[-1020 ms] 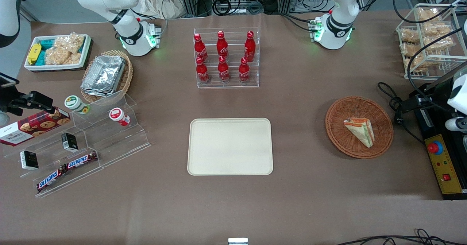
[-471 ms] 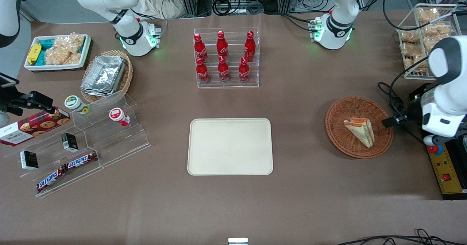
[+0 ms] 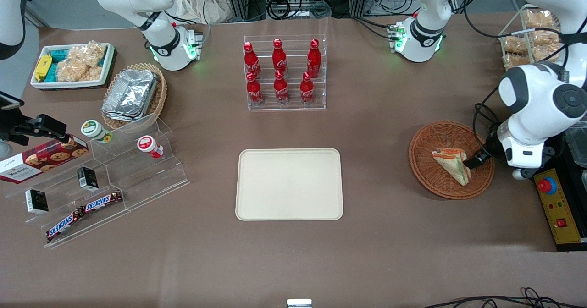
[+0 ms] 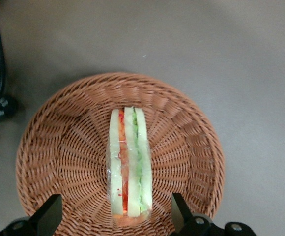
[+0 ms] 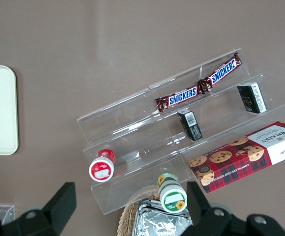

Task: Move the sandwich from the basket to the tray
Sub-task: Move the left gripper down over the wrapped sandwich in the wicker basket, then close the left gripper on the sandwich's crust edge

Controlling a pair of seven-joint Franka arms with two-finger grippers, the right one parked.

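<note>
**Ana:** Since a second ago the left arm has swung in from the working arm's end of the table, and its gripper [image 4: 115, 219] is now hanging over the basket [image 3: 426, 170], fingers spread wide with nothing between them.

**Ben:** And the sandwich [image 3: 453, 165]?

**Ana:** It is lying in the basket, roughly at the middle, standing on edge so the filling layers are facing up at the wrist camera. One finger [image 4: 49, 214] is sitting on each side of the wedge [image 4: 128, 167], apart from it.

**Ben:** So the approach is lining up. What is it needing now?

**Ana:** I'd judge a straight descent, keeping the wedge centred between the fingers, then closing across the two bread faces rather than the ends. Gentle pressure, since the wrap looks slippery and the bread soft.

**Ben:** Risks?

**Ana:** Fingertips catching the wicker weave and dragging the basket along.

**Ben:** And farther from the basket?

**Ana:** Well apart from the basket, toward the parked arm's end, the tray [image 3: 257, 207] is waiting bare.
</note>
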